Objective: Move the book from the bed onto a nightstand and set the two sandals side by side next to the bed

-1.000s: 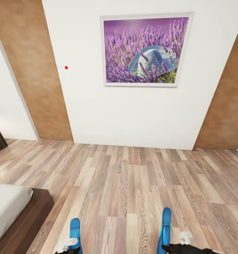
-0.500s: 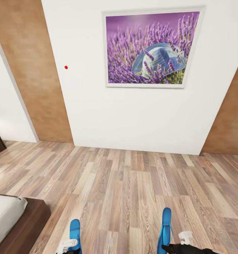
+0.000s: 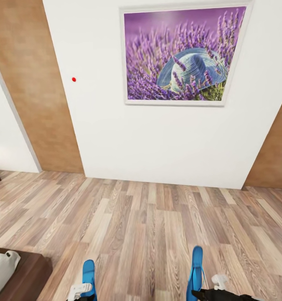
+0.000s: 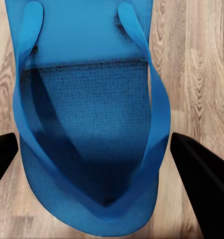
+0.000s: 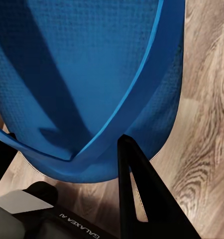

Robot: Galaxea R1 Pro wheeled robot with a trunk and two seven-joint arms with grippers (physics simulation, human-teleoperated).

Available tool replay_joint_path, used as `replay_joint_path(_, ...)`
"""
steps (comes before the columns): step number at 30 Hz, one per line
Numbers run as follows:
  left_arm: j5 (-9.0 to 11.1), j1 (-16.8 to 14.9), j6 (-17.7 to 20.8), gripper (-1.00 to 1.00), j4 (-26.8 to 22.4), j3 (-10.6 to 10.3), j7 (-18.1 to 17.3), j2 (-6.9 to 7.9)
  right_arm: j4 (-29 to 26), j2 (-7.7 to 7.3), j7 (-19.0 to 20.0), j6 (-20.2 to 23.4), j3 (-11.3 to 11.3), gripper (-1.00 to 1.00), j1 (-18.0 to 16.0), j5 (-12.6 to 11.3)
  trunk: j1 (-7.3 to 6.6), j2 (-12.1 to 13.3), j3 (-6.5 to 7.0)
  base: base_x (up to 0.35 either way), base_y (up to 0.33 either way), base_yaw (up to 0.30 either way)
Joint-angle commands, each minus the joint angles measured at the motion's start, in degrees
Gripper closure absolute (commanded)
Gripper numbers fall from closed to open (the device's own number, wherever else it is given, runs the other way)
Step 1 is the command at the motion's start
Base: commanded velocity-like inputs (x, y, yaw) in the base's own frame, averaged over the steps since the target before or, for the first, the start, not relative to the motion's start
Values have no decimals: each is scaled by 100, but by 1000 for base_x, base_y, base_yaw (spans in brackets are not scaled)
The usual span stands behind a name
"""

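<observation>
A sandal (image 3: 89, 271) is carried in the left tool (image 3: 79, 289), another sandal (image 3: 196, 267) in the right tool (image 3: 212, 288), both clamped. Since a second ago the view has swung: the bed (image 3: 19, 280) is left only at the lower-left corner, suggesting transit.

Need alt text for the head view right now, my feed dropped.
Two blue sandals stick out over the wood-plank floor at the bottom edge, one at each arm. Ahead, a white wall holds a lavender-and-hat picture; the bed corner sits lower left.
</observation>
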Motion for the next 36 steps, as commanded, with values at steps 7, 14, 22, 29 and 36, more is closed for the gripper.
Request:
replay_joint_path(7,29,-5,-4,100,7,19,-36,1,20,3,24,-43,39,100,-8,-37,3,-3,-6,327,0,0)
replay_joint_path(14,29,-5,-3,100,7,17,-36,-6,20,3,25,-43,39,100,-10,-37,3,-3,-6,326,0,0)
replay_joint_path(22,29,-5,-3,100,7,17,-36,-7,20,3,23,-45,39,100,-9,-37,3,-3,-6,323,0,0)
replay_joint_path(29,31,-5,-3,100,7,17,-38,-7,20,3,16,-43,39,100,-8,-37,3,-3,-6,94,0,0)
replay_joint_path(36,38,-5,4,100,8,17,-44,-42,20,3,16,-43,39,100,-10,-37,3,-3,-6,304,0,0)
